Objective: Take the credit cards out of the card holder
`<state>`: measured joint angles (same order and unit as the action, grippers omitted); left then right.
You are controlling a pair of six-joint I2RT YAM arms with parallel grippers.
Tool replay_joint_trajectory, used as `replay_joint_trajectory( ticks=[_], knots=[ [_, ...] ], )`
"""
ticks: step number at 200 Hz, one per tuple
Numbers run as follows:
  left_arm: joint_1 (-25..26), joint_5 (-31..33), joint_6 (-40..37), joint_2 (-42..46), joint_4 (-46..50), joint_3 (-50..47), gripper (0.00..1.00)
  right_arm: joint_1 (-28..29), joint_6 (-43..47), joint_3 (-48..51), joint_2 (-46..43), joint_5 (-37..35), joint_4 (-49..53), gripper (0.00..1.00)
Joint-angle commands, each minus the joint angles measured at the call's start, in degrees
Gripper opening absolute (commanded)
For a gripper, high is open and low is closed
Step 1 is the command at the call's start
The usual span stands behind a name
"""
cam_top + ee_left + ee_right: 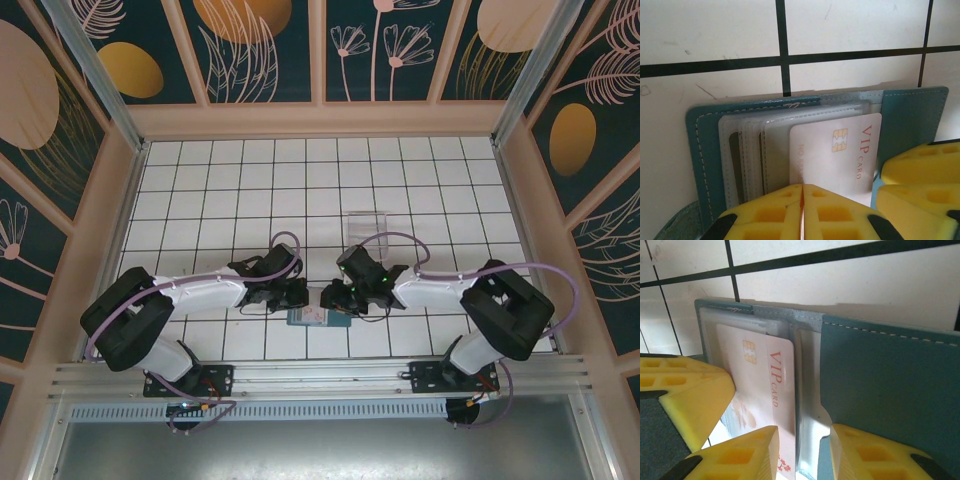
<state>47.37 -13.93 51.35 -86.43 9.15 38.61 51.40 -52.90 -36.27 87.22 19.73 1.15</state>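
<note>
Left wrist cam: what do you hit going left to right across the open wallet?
Teal soft card holder's stitched left border → stacked clear plastic sleeves → white VIP credit card with gold chip → right gripper's yellow fingers.

Teal card holder point(890, 385), white VIP card point(767, 385), tool point(803, 440) straddling sleeve point(809, 390)

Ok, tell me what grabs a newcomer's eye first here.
A white VIP card with a gold chip lies on the clear sleeves of the open teal card holder, on the tiled table between the arms. The yellow left gripper, shut, and the right gripper, jaws apart, crowd close around it.
</note>
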Motion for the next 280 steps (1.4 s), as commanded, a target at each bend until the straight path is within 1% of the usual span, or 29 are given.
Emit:
replay_joint_trajectory(
  ticks=[1, 53, 133, 190, 225, 280],
  knots=[
    [0.29, 2.16, 0.33, -2.0, 1.84, -1.73, 0.09, -0.28, -0.27, -0.55, 1.23, 1.52, -2.26, 0.32],
    [0.32, 1.21, 0.25, -2.87, 1.39, -1.92, 0.08, -0.33, -0.52, -0.43, 3.37, 3.2, -5.34, 0.29],
    [0.3, 1.14, 0.52, -3.17, 1.72, -2.05, 0.08, -0.77, -1.44, 1.62, 3.55, 3.04, -8.08, 0.22],
    [0.34, 3.37, -0.61, -2.13, 5.16, -1.44, 0.07, -1.11, -0.8, 2.17, 1.87, 2.35, -7.08, 0.15],
    [0.31, 4.25, -0.99, -1.39, 6.79, -1.08, 0.07, -1.2, -0.19, 2.43, 1.11, 2.29, -6.38, 0.09],
    [0.31, 6.14, -1.41, -0.89, 9.12, -0.15, 0.07, -1.46, -0.27, 3.66, -0.94, 1.5, -5.09, 0.08]
  ],
)
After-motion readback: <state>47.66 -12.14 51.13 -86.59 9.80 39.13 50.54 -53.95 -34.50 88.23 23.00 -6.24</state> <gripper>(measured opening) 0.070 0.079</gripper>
